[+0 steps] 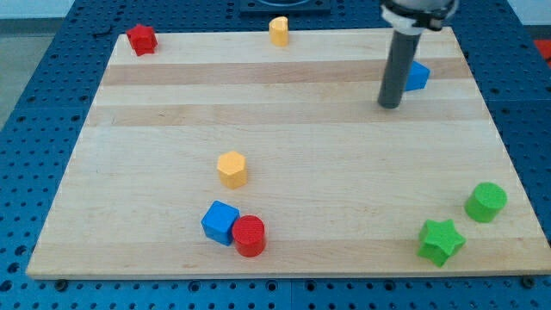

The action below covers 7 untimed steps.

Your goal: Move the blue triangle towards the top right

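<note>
The blue triangle [417, 77] lies near the view's top right of the wooden board [284, 120], partly hidden behind my rod. My tip [390, 105] rests on the board just left of and slightly below the triangle, touching or nearly touching it.
A red star-like block [141, 39] sits at the top left, a yellow block [279, 30] at the top edge. A yellow hexagon [232, 169], blue cube [220, 222] and red cylinder [250, 236] lie at lower centre-left. A green cylinder [485, 202] and green star [440, 241] lie at lower right.
</note>
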Each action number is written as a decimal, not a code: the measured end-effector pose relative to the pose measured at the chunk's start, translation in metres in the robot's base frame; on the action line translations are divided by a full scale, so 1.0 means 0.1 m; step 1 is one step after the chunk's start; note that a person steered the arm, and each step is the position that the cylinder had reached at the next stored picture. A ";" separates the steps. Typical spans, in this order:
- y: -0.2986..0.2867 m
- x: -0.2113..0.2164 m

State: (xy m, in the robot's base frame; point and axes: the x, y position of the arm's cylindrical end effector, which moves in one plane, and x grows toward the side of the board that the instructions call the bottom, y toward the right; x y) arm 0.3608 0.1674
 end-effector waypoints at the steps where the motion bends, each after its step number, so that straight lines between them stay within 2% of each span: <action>1: 0.35 -0.33; 2: 0.48 -0.54; 4: 0.51 -0.53; 7: 0.51 -0.95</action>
